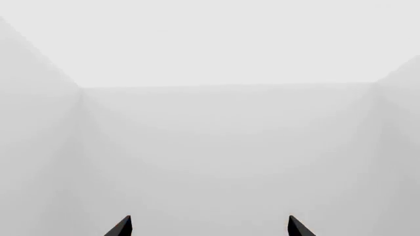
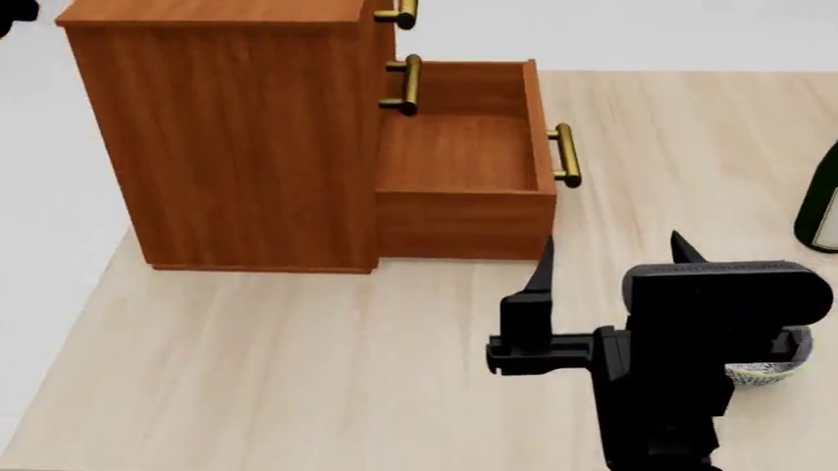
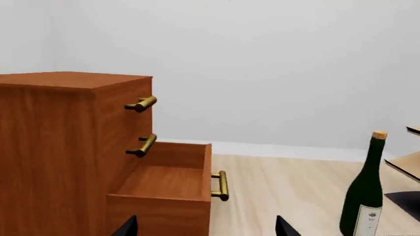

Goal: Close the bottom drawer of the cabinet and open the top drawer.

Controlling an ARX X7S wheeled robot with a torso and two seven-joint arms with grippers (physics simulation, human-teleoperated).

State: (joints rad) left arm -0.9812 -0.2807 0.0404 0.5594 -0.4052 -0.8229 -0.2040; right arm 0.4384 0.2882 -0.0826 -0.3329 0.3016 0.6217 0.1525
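The reddish-brown cabinet [image 2: 223,137] stands at the far left of the table, also in the right wrist view [image 3: 52,147]. Its bottom drawer [image 2: 458,157] is pulled far out and is empty, with its brass handle [image 2: 564,155] facing right; it also shows in the right wrist view [image 3: 164,187]. The top drawer's handle [image 2: 402,13] and the middle handle [image 2: 408,83] sit flush against shut fronts. My right gripper [image 2: 609,257] is open and empty, in front of the open drawer's side wall, its tips apart in the right wrist view [image 3: 206,227]. My left gripper [image 1: 208,226] is open, facing only bare white walls.
A dark green bottle [image 2: 822,201] stands at the right edge, also in the right wrist view [image 3: 364,189]. A bowl [image 2: 772,365] is partly hidden behind my right arm. A pale rack's edge [image 3: 406,164] shows at far right. The table's left edge runs near the cabinet.
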